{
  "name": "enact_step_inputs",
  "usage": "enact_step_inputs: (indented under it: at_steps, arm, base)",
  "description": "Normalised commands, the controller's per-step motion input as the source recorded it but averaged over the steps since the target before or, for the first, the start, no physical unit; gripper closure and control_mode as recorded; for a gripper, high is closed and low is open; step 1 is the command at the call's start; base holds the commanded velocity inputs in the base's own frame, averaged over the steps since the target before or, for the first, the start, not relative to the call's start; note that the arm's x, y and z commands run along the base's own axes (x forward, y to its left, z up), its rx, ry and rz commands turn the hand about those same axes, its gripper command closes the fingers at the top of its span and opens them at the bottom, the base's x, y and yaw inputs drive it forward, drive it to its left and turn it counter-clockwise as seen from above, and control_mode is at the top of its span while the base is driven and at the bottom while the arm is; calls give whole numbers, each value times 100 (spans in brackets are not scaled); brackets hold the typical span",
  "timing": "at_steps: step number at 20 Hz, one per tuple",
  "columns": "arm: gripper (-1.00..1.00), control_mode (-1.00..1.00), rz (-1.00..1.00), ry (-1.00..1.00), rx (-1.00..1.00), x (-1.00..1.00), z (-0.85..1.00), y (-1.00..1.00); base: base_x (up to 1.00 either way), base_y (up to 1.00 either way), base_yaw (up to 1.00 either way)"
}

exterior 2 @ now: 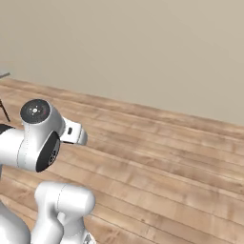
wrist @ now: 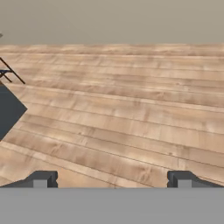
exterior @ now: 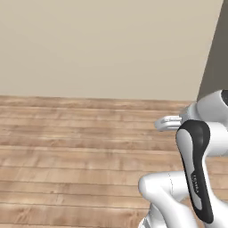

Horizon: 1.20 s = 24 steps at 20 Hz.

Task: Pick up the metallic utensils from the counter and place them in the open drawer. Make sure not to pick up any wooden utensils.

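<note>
My gripper (wrist: 111, 180) is open, its two dark fingertips (wrist: 41, 179) standing wide apart with nothing between them. It looks out over a bare wooden plank floor (wrist: 131, 118). The white arm (exterior: 193, 169) is folded up in front of the base, also seen as the arm (exterior 2: 38, 138) in the right base view. The metallic utensils, the counter, the open drawer and the wooden utensils are out of view.
A plain beige wall (exterior: 102, 44) closes the far side of the floor. A dark grey panel (wrist: 8, 109) juts in at the hand view's left, with thin dark legs (wrist: 11, 72) above it. A dark grey upright surface (exterior: 216, 53) stands at the left base view's top right.
</note>
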Motion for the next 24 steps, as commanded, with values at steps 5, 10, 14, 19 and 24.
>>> enact_step_inputs:
  at_steps: [5, 10, 14, 19, 24]
  arm:
    - [-100, 100, 0, 0, 0, 0, 0, 0]
    - [-100, 100, 0, 0, 0, 0, 0, 0]
    - [-100, 100, 0, 0, 0, 0, 0, 0]
    - [-100, 100, 0, 0, 0, 0, 0, 0]
    - [-100, 100, 0, 0, 0, 0, 0, 0]
  base:
    - [100, -7, 30]
    - [100, -37, 26]
    - [100, -23, 24]
    - [100, -30, 28]
    - [100, -32, 39]
